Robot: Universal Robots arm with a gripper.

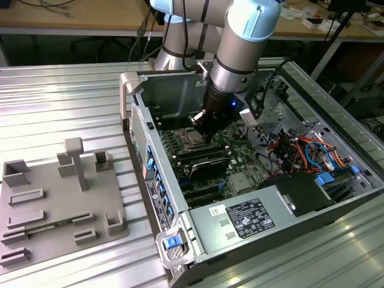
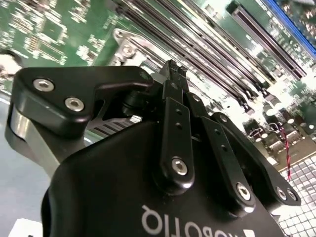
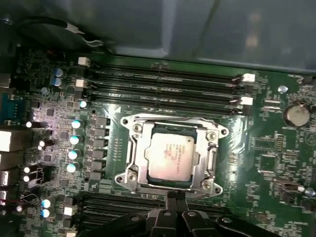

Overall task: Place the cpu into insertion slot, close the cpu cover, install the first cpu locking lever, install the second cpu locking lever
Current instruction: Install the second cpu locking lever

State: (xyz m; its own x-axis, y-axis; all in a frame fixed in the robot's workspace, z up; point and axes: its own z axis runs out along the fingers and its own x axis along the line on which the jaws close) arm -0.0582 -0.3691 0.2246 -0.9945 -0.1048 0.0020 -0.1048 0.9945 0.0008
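Observation:
The cpu (image 3: 170, 155), a square chip with a dull silver top, lies flat in the insertion slot (image 3: 129, 175) on the green board. Around it lies the silvery cpu cover (image 3: 139, 148), flat, with the chip showing through its window. A thin metal lever (image 3: 168, 118) runs along the frame's far edge; whether it is latched I cannot tell. My gripper (image 3: 174, 196) is shut, its black fingertips pressed together right at the slot's near edge with nothing seen between them. From behind, the fingertips (image 2: 174, 69) meet over the board. In the exterior view the gripper (image 1: 201, 129) hangs just over the slot (image 1: 193, 141) inside the open computer case.
Long black memory slots (image 3: 163, 84) flank the socket on both sides. Capacitors (image 3: 74, 140) and a coin battery (image 3: 298, 114) stand nearby. A grey power supply box (image 1: 252, 219), coloured cables (image 1: 300, 147) and the case wall (image 1: 174, 90) hem the arm in. A grey fixture plate (image 1: 54, 204) lies at the exterior view's left.

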